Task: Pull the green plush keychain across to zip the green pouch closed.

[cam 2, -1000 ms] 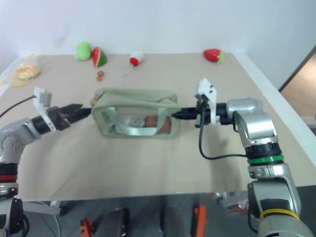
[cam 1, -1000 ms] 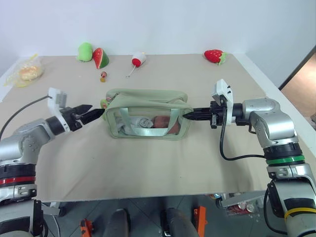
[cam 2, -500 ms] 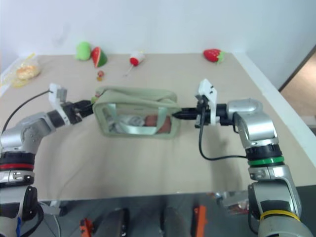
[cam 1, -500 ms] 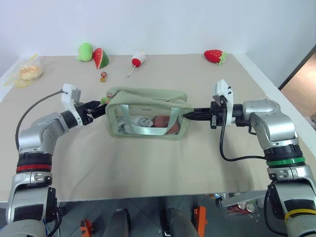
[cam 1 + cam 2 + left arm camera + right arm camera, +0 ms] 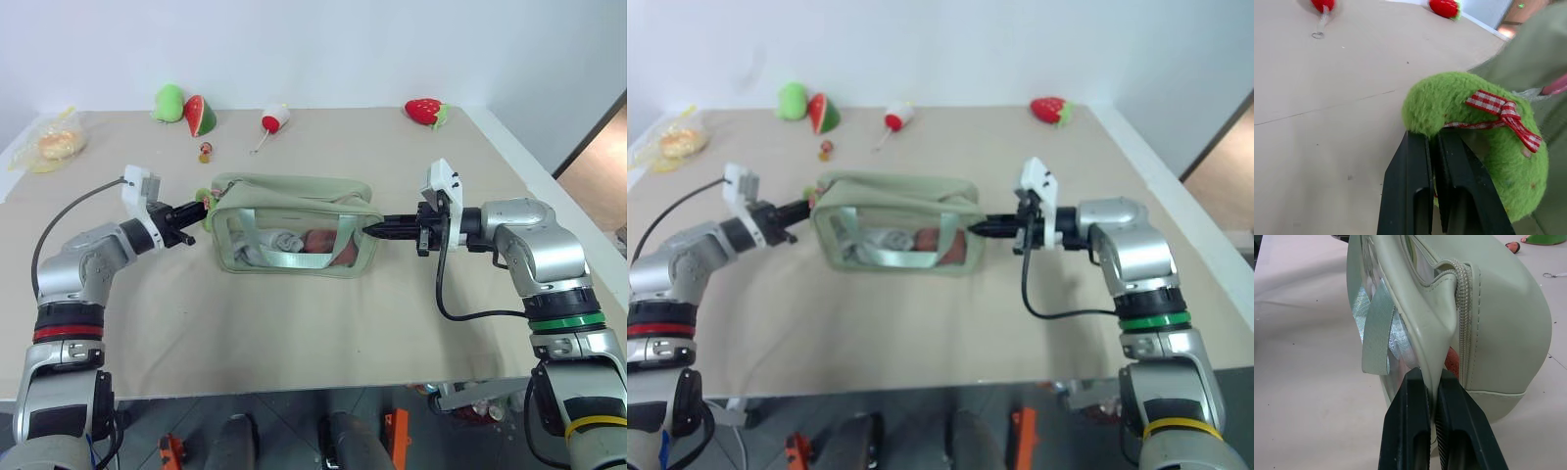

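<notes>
Beige table [image 5: 294,313], white wall [image 5: 323,49]

Along the far edge of the beige table [image 5: 294,323] lie a rounded green plush [image 5: 168,101] touching a watermelon-slice plush [image 5: 200,115], a small red-and-white toy [image 5: 274,117], a strawberry plush [image 5: 424,110], a tiny figure [image 5: 205,152], and a crumpled yellow bag [image 5: 49,142] at the left corner.
</notes>
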`<action>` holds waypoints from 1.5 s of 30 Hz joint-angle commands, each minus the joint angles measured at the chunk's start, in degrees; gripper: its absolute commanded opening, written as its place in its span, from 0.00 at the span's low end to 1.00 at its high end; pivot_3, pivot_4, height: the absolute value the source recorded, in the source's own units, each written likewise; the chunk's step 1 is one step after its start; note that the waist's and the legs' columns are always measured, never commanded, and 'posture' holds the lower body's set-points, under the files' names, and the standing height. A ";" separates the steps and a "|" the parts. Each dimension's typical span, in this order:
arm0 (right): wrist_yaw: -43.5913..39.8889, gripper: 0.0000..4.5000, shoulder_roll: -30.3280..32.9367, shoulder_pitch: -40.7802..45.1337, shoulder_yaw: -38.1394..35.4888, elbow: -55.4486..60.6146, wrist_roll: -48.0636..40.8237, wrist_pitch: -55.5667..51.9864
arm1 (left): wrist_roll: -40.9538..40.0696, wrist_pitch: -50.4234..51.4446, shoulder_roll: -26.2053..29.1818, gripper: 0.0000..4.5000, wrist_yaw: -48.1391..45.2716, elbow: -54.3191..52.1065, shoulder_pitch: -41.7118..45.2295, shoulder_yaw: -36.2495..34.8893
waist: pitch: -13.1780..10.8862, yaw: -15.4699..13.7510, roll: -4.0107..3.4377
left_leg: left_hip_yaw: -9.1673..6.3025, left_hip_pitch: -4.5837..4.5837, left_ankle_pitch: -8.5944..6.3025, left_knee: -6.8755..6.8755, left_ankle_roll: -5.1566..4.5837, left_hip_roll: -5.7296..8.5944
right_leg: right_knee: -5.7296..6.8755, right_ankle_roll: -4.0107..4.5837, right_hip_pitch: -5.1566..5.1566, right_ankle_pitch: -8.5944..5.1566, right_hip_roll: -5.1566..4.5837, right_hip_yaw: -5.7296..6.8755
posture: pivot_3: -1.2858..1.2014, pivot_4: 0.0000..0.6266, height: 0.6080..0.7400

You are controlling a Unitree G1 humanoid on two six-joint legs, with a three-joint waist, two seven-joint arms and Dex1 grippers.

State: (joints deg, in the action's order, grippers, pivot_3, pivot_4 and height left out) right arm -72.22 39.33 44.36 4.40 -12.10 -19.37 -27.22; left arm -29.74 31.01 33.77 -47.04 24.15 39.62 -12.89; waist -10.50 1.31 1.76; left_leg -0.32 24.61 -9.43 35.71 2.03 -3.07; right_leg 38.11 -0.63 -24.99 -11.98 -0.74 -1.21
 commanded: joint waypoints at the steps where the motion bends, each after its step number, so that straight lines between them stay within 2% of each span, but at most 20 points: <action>1: -0.22 0.00 0.30 0.41 -0.53 0.70 -0.17 0.58 | 0.04 -4.22 -0.29 0.01 3.74 -0.20 4.75 -3.69 | 0.00 -0.03 0.00 | -0.01 0.00 0.00 0.01 0.00 0.00 | 0.00 0.00 0.00 0.00 0.00 0.00 | 0.52 0.24 1.00; 4: -0.26 0.00 0.23 0.46 -0.35 0.61 -0.05 0.67 | 1.02 -8.25 -0.94 0.01 5.35 -1.24 8.20 -3.67 | 0.00 -0.01 0.01 | 0.00 0.01 0.00 0.07 0.00 0.01 | 0.00 -0.04 0.03 0.03 0.00 -0.01 | 0.52 0.24 1.00; 8: -0.14 0.00 0.17 0.66 -0.34 0.42 0.05 0.73 | 3.81 -13.26 -1.56 0.01 2.68 -6.43 10.09 0.67 | 0.00 0.02 0.01 | 0.04 0.00 0.00 0.06 0.01 0.02 | -0.01 -0.06 0.03 0.04 0.00 -0.06 | 0.52 0.24 1.00; 15: 0.39 0.00 0.59 -0.20 -0.83 1.42 -0.13 0.31 | 4.03 -12.87 -3.14 0.01 -2.40 -16.53 11.54 7.53 | 0.00 0.00 0.01 | 0.04 0.01 0.00 0.07 0.01 0.02 | -0.01 -0.06 0.02 0.04 0.00 -0.07 | 0.52 0.24 1.00; 24: 1.25 0.00 0.71 -0.82 -1.18 1.96 -0.41 0.13 | 8.12 -13.93 -3.27 0.01 -5.12 -18.20 11.72 13.32 | 0.00 0.08 0.01 | 0.05 -0.02 0.00 0.08 0.00 0.02 | 0.00 -0.07 0.04 0.05 0.04 -0.13 | 0.52 0.24 1.00; 26: 1.42 0.00 0.73 -0.94 -1.20 2.05 -0.48 0.15 | 7.85 -13.57 -3.03 0.16 -5.95 -17.68 11.26 12.86 | -0.01 0.08 0.01 | 0.05 -0.02 0.00 0.10 0.00 0.02 | 0.00 -0.07 0.04 0.05 0.04 -0.14 | 0.52 0.24 1.00; 27: 1.49 0.00 0.73 -0.98 -1.22 2.08 -0.51 0.13 | 7.42 -13.11 -2.91 0.20 -6.57 -17.68 11.01 12.57 | -0.01 0.07 0.01 | 0.05 -0.02 0.00 0.10 0.00 0.02 | 0.00 -0.07 0.04 0.05 0.04 -0.14 | 0.52 0.24 1.00; 32: 1.73 0.00 0.65 -1.09 -1.19 2.16 -0.62 0.16 | 10.62 -14.85 -1.79 0.60 -5.32 -15.28 11.10 11.99 | 0.00 0.06 0.01 | 0.05 -0.02 0.00 0.10 0.00 0.02 | 0.00 -0.07 0.04 0.05 0.04 -0.13 | 0.52 0.24 1.00; 34: 1.81 0.00 0.53 -0.90 -1.05 1.98 -0.62 0.22 | 9.94 -15.11 -1.14 0.73 -6.53 -15.10 11.34 11.14 | -0.01 0.06 0.01 | 0.05 -0.02 0.00 0.10 0.00 0.02 | 0.00 -0.07 0.04 0.05 0.04 -0.13 | 0.52 0.24 1.00; 45: 1.82 0.00 -0.01 -0.30 -0.74 1.55 -0.63 0.50 | 5.43 -9.37 5.23 0.73 -13.47 -20.40 7.78 9.78 | -0.01 0.10 0.00 | 0.05 -0.01 0.00 0.09 0.00 0.01 | 0.00 -0.07 0.01 0.04 0.05 -0.13 | 0.52 0.24 1.00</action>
State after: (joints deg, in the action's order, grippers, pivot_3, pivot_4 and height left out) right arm -70.55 39.16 43.45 4.24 -11.42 -19.94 -26.97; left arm -22.59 20.45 37.53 -59.27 6.94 47.59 -1.14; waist -10.51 1.41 1.76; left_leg -0.27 24.59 -9.42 35.80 2.03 -3.06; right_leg 38.11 -0.69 -24.98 -11.94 -0.69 -1.34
